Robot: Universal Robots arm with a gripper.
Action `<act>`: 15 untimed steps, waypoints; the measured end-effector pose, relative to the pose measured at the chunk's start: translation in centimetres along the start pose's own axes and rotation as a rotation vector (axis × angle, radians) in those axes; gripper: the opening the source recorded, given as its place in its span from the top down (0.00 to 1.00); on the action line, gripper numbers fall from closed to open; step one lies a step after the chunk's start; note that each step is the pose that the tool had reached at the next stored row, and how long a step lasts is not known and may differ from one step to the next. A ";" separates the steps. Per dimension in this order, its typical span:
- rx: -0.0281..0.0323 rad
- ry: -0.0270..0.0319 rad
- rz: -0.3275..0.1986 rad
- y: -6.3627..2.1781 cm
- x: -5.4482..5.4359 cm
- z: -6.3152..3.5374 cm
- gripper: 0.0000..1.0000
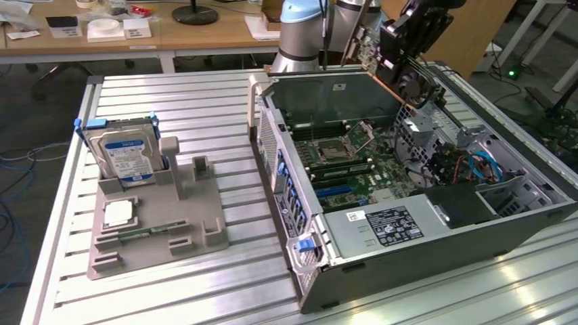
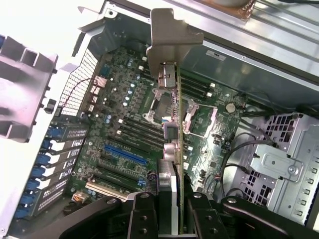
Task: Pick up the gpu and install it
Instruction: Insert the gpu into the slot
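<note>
Exterior view: the hand (image 1: 408,37) grips the gpu (image 1: 413,78), high over the open computer case (image 1: 388,271).

Wrist view: the hand (image 2: 172,211) squeezes the gpu (image 2: 172,104) edge-on. Its long side points away toward the motherboard (image 2: 124,114), with the blue slot (image 2: 124,155) off beside it.

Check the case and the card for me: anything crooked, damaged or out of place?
Nothing looks damaged or spilled. The gpu is clamped edge-on in the claw above the open case. Its edge appears to run at an angle to the blue slot on the motherboard, so it is not lined up with that slot.
</note>
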State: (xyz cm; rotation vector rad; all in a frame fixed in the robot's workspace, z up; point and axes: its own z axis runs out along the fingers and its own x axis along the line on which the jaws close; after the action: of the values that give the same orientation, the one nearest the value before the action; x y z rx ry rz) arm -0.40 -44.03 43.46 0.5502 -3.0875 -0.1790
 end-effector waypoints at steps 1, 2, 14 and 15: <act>-0.0001 0.0007 -0.006 0.00 0.0 0.00 0.72; -0.0002 0.0013 -0.012 0.00 0.0 0.00 0.72; -0.0017 0.0092 -0.082 -0.01 0.0 0.00 0.72; -0.0018 0.0099 -0.088 -0.01 0.0 0.00 0.72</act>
State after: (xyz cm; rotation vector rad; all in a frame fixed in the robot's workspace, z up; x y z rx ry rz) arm -0.40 -44.04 43.45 0.6855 -3.0552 -0.1786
